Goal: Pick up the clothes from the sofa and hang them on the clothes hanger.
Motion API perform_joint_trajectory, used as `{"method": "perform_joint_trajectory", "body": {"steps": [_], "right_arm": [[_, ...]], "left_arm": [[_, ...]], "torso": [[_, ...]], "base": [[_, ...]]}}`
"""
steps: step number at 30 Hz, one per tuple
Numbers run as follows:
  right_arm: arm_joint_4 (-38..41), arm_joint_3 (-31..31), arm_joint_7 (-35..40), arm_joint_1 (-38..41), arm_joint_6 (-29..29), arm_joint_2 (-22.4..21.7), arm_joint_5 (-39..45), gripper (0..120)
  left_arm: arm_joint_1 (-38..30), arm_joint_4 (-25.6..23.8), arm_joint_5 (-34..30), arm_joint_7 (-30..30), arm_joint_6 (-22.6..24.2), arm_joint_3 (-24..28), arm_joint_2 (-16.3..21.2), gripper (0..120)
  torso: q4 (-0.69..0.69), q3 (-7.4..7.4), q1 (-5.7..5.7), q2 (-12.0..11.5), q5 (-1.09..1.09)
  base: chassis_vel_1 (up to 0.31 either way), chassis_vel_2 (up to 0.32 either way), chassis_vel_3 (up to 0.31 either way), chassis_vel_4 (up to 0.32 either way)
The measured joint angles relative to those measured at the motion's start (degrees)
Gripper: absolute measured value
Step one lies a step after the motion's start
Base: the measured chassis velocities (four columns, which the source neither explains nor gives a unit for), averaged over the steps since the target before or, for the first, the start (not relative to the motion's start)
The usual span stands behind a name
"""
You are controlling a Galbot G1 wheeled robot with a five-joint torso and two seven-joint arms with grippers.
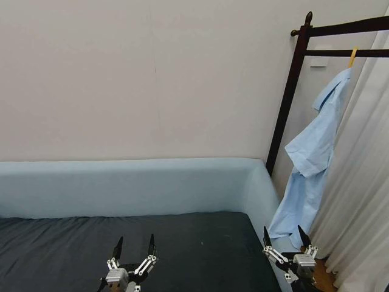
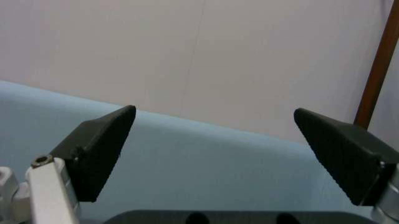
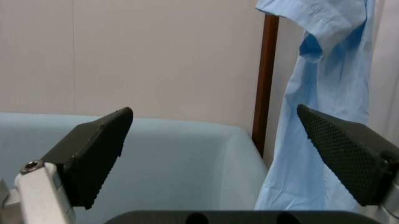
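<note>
A light blue shirt (image 1: 311, 164) hangs from a yellow hanger (image 1: 353, 57) on the dark wooden clothes rack (image 1: 285, 103) at the right; it also shows in the right wrist view as the blue shirt (image 3: 324, 107). The sofa has a pale blue back (image 1: 134, 185) and a dark seat (image 1: 91, 243) with no clothes on the visible part. My left gripper (image 1: 135, 244) is open low over the seat. My right gripper (image 1: 283, 235) is open near the sofa's right end, just below the shirt's hem. Both hold nothing.
A white curtain (image 1: 364, 182) hangs at the far right behind the rack. A plain pale wall (image 1: 152, 79) stands behind the sofa. The rack's upright post (image 3: 267, 79) stands just past the sofa's right arm.
</note>
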Motion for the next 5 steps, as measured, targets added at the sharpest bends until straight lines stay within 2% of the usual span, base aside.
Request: {"method": "perform_joint_trajectory", "body": {"steps": [5], "right_arm": [[-0.04, -0.02, 0.04, 0.14, -0.1, -0.13, 0.14, 100]], "left_arm": [[-0.1, 0.08, -0.12, 0.09, 0.0, 0.03, 0.06, 100]], "torso": [[0.0, 0.0, 0.0, 0.0, 0.0]], "base": [[0.0, 0.0, 0.0, 0.0]]}}
